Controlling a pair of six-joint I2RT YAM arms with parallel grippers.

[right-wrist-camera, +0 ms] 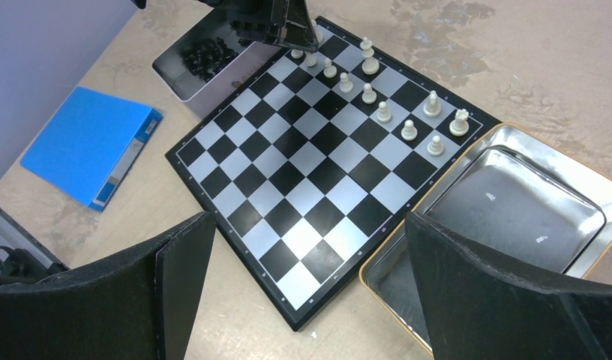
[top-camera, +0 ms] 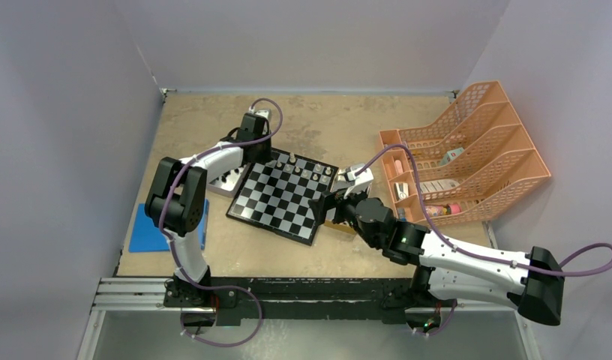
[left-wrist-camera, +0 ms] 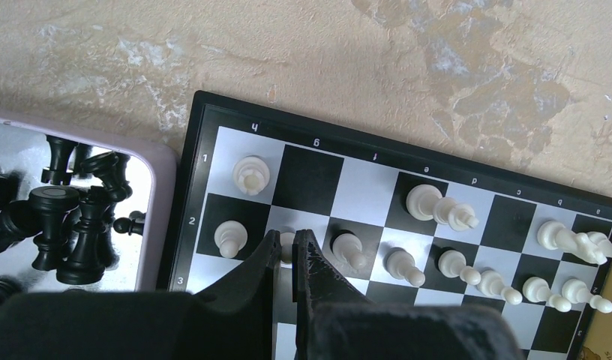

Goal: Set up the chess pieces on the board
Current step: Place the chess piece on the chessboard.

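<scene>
From above: reaching with the left end effector (top-camera: 264, 154) over the far left corner of the board (top-camera: 280, 199), set mid-tabletop (top-camera: 348, 127); hovering with the right end effector (top-camera: 327, 206) at its right edge.

At the left wrist: pinching one cream-white piece (left-wrist-camera: 287, 241) between near-closed fingers on the second row, among other cream-white pieces (left-wrist-camera: 453, 262); black pieces (left-wrist-camera: 63, 217) in the left tray (left-wrist-camera: 149, 176).

At the right wrist: spread wide above the board's near right side and a metal tray (right-wrist-camera: 513, 202).

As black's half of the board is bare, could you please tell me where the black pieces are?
In the left wrist view, the black pieces sit in a metal tray at the left, just off the board and its left edge.
</scene>
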